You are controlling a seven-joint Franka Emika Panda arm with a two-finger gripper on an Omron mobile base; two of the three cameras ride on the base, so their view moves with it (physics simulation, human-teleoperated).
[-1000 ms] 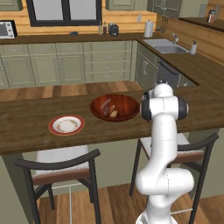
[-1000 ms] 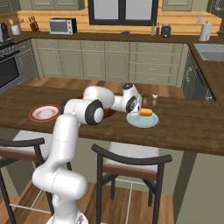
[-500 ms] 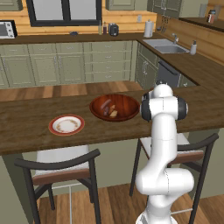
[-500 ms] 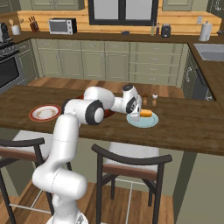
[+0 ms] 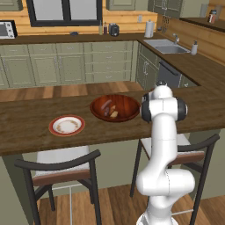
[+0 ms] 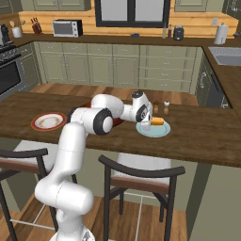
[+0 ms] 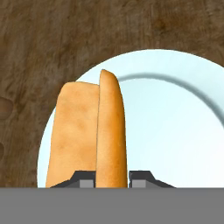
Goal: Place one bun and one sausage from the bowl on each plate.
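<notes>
Bun in the claw: a long orange bun (image 7: 111, 131) sits between the two dark finger tips (image 7: 84, 178) in the hand view, with one tip on each side of it.
Claw: the gripper (image 6: 149, 123) is squeezed tight on that bun (in the right base view it is right over the blue plate).
Second orange piece: a wider orange piece (image 7: 73, 135) lies close against the held bun in the hand view. I cannot tell if it is another part of the same bun.
Blue plate: the pale blue plate (image 6: 162, 133) is on the wooden counter (image 6: 202, 136), just to the right of the big brown bowl. The orange bun is over it, and I cannot tell if the bun touches the plate.
Bowl: the big round brown bowl (image 5: 127, 113) is in the middle of the counter. Inside it I see a tan bun (image 5: 113, 110) and a dark sausage (image 5: 105, 106) beside it.
Other plate: the white plate with the red rim (image 5: 54, 130) is left of the bowl, a little apart from it. No food is on it.
Little bottles: two small shakers (image 6: 161, 107) stand just behind the blue plate.
Chairs: two dark chairs (image 5: 61, 169) are tucked under the counter's near edge, in front of the bowl.
</notes>
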